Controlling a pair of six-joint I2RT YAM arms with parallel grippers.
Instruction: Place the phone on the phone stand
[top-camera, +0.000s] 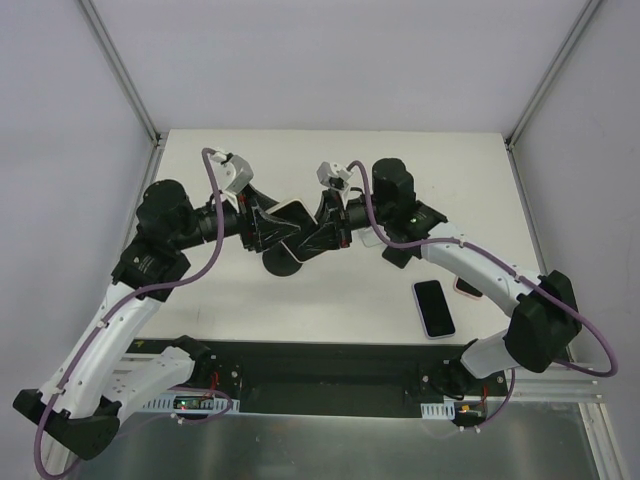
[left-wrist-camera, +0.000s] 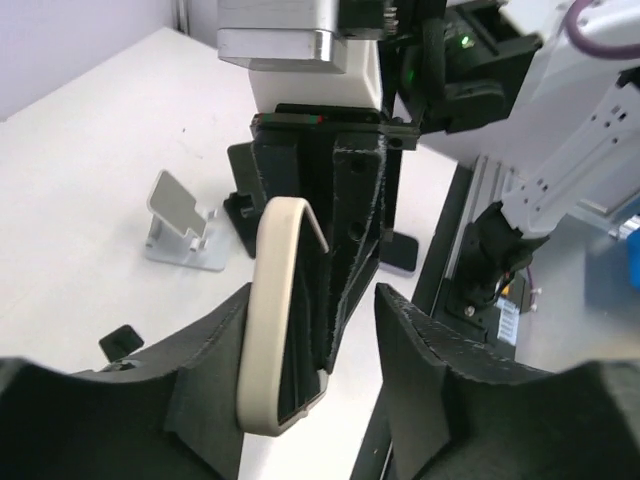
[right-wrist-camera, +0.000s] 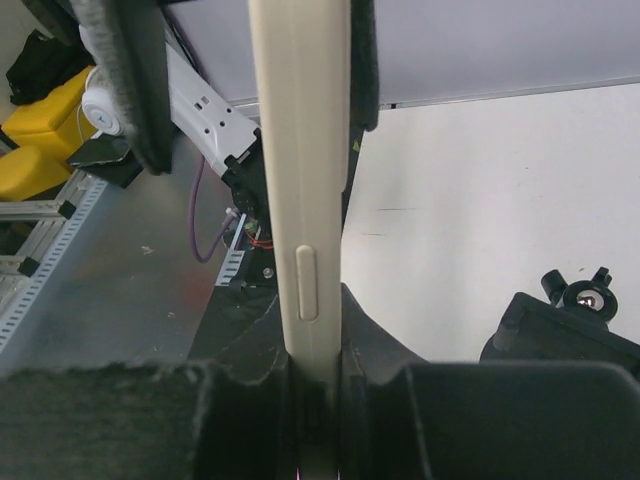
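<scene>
A phone in a cream case (top-camera: 292, 212) hangs in the air between my two grippers, above the table's middle. My right gripper (top-camera: 318, 232) is shut on one end of it; in the right wrist view the phone's edge (right-wrist-camera: 300, 200) runs up from my clamped fingers (right-wrist-camera: 250, 400). My left gripper (left-wrist-camera: 315, 295) is open around the other end: the phone (left-wrist-camera: 272, 310) rests against its left finger (left-wrist-camera: 205, 370), with a gap to the right finger (left-wrist-camera: 430, 360). A small silver phone stand (left-wrist-camera: 180, 222) stands on the table beyond the grippers.
A second phone in a pink case (top-camera: 434, 307) lies flat on the table at the right front, a pink item (top-camera: 467, 288) beside it. A black round base (top-camera: 283, 262) sits under the grippers. Black stand parts (right-wrist-camera: 560, 325) are nearby.
</scene>
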